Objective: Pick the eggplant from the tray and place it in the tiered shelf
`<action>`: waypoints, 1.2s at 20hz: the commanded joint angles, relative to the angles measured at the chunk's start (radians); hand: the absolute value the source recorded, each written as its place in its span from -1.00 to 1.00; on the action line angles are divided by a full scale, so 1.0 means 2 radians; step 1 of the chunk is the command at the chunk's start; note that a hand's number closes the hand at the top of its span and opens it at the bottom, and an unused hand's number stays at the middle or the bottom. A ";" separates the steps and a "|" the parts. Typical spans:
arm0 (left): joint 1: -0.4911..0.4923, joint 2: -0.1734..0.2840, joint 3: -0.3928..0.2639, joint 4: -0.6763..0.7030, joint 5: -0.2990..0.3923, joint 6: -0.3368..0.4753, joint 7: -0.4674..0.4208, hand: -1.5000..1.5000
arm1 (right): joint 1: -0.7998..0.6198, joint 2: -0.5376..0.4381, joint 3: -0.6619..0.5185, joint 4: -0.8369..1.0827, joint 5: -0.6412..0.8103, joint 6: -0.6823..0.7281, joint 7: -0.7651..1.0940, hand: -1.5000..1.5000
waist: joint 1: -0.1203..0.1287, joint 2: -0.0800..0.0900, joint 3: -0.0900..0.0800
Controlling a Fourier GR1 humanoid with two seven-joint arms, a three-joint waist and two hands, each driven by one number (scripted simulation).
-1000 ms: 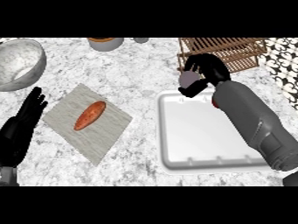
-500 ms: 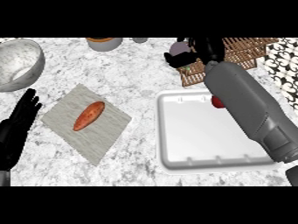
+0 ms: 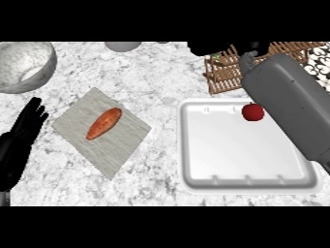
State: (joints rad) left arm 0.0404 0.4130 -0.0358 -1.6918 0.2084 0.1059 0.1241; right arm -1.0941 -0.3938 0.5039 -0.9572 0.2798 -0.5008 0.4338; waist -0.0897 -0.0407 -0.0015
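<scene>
Slatted wooden tiered shelf [image 3: 228,72] — smooth white tray [image 3: 232,155] beside it.

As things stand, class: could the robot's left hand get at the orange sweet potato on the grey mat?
Probably yes. The left hand rests open at the view's left edge, just beside the grey mat, and nothing lies between it and the sweet potato, whose top is uncovered.

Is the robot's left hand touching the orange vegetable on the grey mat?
Apart. The head view shows the left hand open at the left edge, with a strip of bare marble counter between it and the mat holding the orange vegetable.
</scene>
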 commanded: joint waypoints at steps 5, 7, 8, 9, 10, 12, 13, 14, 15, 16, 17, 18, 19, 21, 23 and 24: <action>-0.018 -0.005 -0.011 -0.002 -0.005 -0.008 0.002 0.00 | 0.028 0.036 -0.122 -0.159 -0.129 -0.044 0.044 1.00 | 0.026 0.015 0.004; -0.019 -0.014 -0.019 0.004 -0.015 -0.004 -0.006 0.00 | 0.054 0.025 -0.144 -0.197 -0.147 -0.047 0.026 1.00 | 0.026 0.017 0.002; -0.034 -0.011 -0.019 -0.010 -0.007 -0.010 0.009 0.00 | 0.049 0.024 -0.155 -0.199 -0.153 -0.042 0.028 1.00 | 0.034 0.018 0.002; -0.035 -0.006 -0.001 0.000 0.000 -0.009 0.012 0.00 | 0.073 0.008 -0.167 -0.222 -0.159 -0.037 0.017 1.00 | 0.035 0.018 0.002; -0.051 -0.016 -0.016 0.007 -0.009 -0.011 0.012 0.00 | 0.056 0.011 -0.179 -0.201 -0.165 -0.023 0.016 1.00 | 0.040 0.020 0.001; -0.039 -0.029 -0.028 -0.012 -0.025 0.002 0.018 0.00 | 0.063 0.005 -0.200 -0.216 -0.173 -0.014 0.010 1.00 | 0.044 0.019 0.001; -0.033 -0.010 -0.010 -0.004 -0.012 -0.006 0.008 0.00 | 0.069 -0.114 -0.058 -0.131 -0.002 0.039 0.006 1.00 | 0.017 0.017 -0.010; -0.036 -0.011 -0.006 0.003 -0.010 -0.005 0.009 0.00 | 0.060 -0.136 -0.043 -0.124 0.024 0.050 0.007 1.00 | 0.019 0.018 -0.009; -0.037 -0.005 -0.008 -0.007 -0.009 -0.010 0.019 0.00 | 0.057 -0.158 -0.033 -0.116 0.049 0.056 0.008 1.00 | 0.024 0.015 -0.005; -0.038 -0.011 -0.017 0.000 -0.015 -0.011 0.008 0.00 | 0.049 -0.166 -0.023 -0.099 0.072 0.057 0.007 1.00 | 0.033 0.021 -0.004; -0.033 -0.018 -0.022 -0.002 -0.020 -0.005 0.009 0.00 | 0.034 -0.178 -0.015 -0.098 0.088 0.071 0.027 1.00 | 0.037 0.018 -0.003; -0.041 -0.012 -0.016 0.016 -0.014 -0.017 0.000 0.00 | 0.028 -0.177 -0.003 -0.093 0.108 0.072 0.021 1.00 | 0.040 0.022 -0.002; -0.047 -0.018 -0.024 -0.001 -0.016 -0.012 0.012 0.00 | 0.007 -0.173 0.000 -0.078 0.123 0.078 0.032 1.00 | 0.050 0.021 -0.001; -0.064 -0.012 -0.015 0.003 -0.007 -0.024 0.016 0.00 | -0.019 -0.179 -0.008 -0.055 0.138 0.093 0.022 1.00 | 0.052 0.023 0.000; -0.052 -0.022 -0.022 0.003 -0.017 -0.021 0.011 0.00 | -0.012 -0.154 -0.010 -0.030 0.159 0.077 -0.003 1.00 | 0.054 0.022 0.000; -0.050 -0.029 -0.025 0.019 -0.022 -0.024 -0.004 0.00 | -0.041 -0.157 -0.029 -0.010 0.152 0.097 -0.016 1.00 | 0.055 0.023 0.000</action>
State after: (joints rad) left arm -0.0581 0.3760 -0.0717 -1.6724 0.1828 0.0647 0.1366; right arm -1.0987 -0.7061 0.4608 -1.0758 0.5181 -0.3478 0.4515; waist 0.0062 0.0023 -0.0027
